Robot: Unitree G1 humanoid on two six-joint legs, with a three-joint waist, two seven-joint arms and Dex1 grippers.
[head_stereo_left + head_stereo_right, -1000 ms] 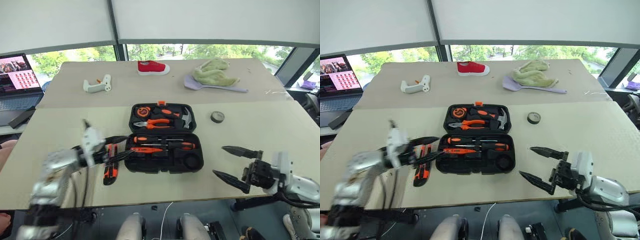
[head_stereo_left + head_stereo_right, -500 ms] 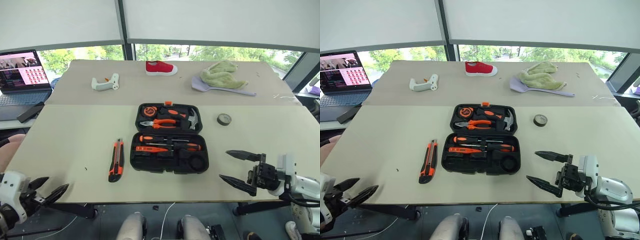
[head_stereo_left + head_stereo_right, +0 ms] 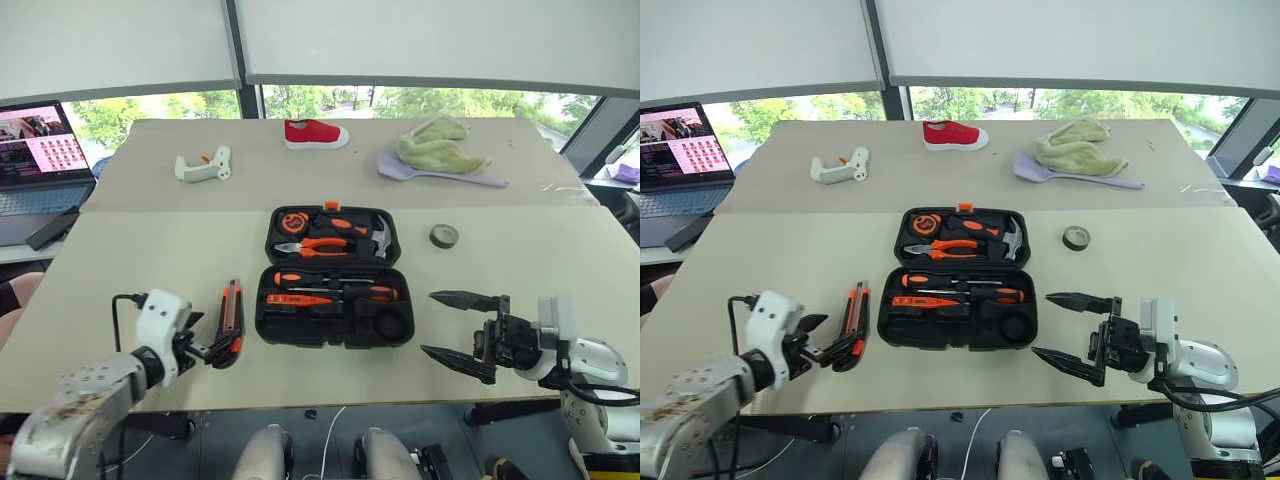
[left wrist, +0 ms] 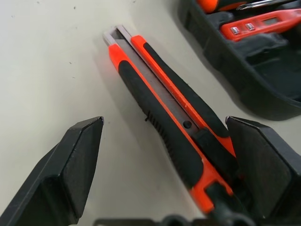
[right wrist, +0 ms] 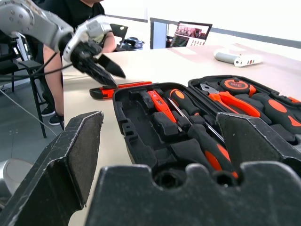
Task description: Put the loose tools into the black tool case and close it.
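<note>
The black tool case (image 3: 270, 325) lies open mid-table. Pliers, hammer and tape measure fill its far half. Two orange-and-black screwdrivers (image 3: 340, 283) and a slim orange tester (image 3: 296, 299) lie in its near half. Left of the case an orange-black utility knife (image 3: 230, 318) rests on the table. My left gripper (image 3: 210, 338) is open at the knife's near end, so the knife (image 4: 160, 101) lies between its fingers (image 4: 70, 165). A dark tape roll (image 3: 444, 236) sits right of the case. My right gripper (image 3: 458, 325) hangs open beside the case's right side, pointing at it.
A white gun-shaped tool (image 3: 200, 165), a red shoe (image 3: 315, 133) and a green cloth (image 3: 435, 145) on a purple spatula lie on the far table. A laptop (image 3: 35, 160) stands at the far left. A person (image 5: 75, 12) sits by the table's left side.
My left gripper dropped back off the table's near-left edge, then came forward again to the knife's near end. The right gripper has crept slightly towards the case. The camera shifted.
</note>
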